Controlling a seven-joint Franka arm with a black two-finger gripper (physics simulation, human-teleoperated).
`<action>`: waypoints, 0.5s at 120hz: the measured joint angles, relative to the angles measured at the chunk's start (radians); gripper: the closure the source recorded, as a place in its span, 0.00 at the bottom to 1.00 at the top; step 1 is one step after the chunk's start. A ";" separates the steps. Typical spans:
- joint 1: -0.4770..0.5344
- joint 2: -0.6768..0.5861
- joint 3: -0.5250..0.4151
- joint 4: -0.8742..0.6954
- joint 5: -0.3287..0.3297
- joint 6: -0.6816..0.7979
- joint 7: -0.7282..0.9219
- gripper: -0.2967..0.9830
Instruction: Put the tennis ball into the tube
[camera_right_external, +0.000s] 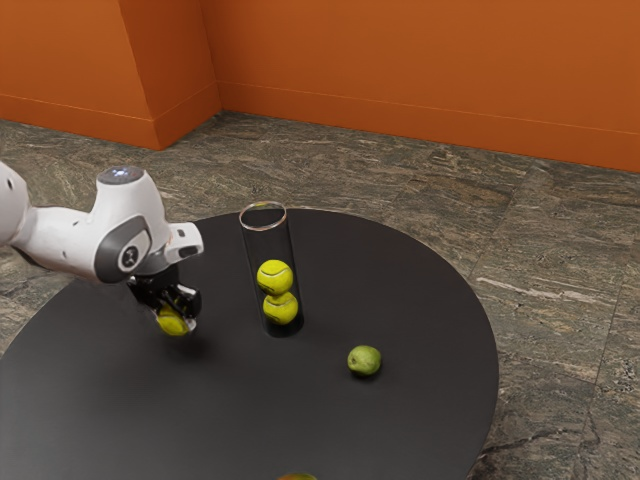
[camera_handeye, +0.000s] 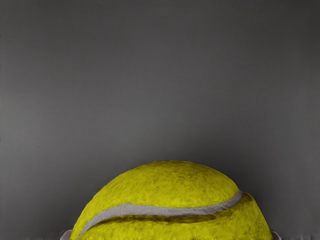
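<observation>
My gripper (camera_right_external: 177, 317) is shut on a yellow tennis ball (camera_right_external: 170, 322), with a soft shadow on the dark table beneath. In the wrist view the held ball (camera_handeye: 170, 200) has a fingertip edge against each side. A tall transparent tube (camera_right_external: 268, 245) stands upright, on the exterior view's right of my gripper. Inside it are two tennis balls, the upper one (camera_right_external: 275, 277) resting on the lower one (camera_right_external: 281, 309). The tube's open rim is higher than the held ball.
A green fruit (camera_right_external: 364, 361) lies on the round black table (camera_right_external: 400, 290), beyond the tube toward the exterior view's right. Part of another roundish object (camera_right_external: 298, 477) shows at that view's lower edge. Orange walls stand behind the table.
</observation>
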 joint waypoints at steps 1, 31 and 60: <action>0.000 -0.006 -0.003 -0.001 0.001 -0.001 -0.001 0.55; -0.004 -0.328 -0.094 -0.015 0.017 -0.133 -0.042 0.62; -0.011 -0.316 -0.210 0.250 0.033 -0.348 -0.097 0.60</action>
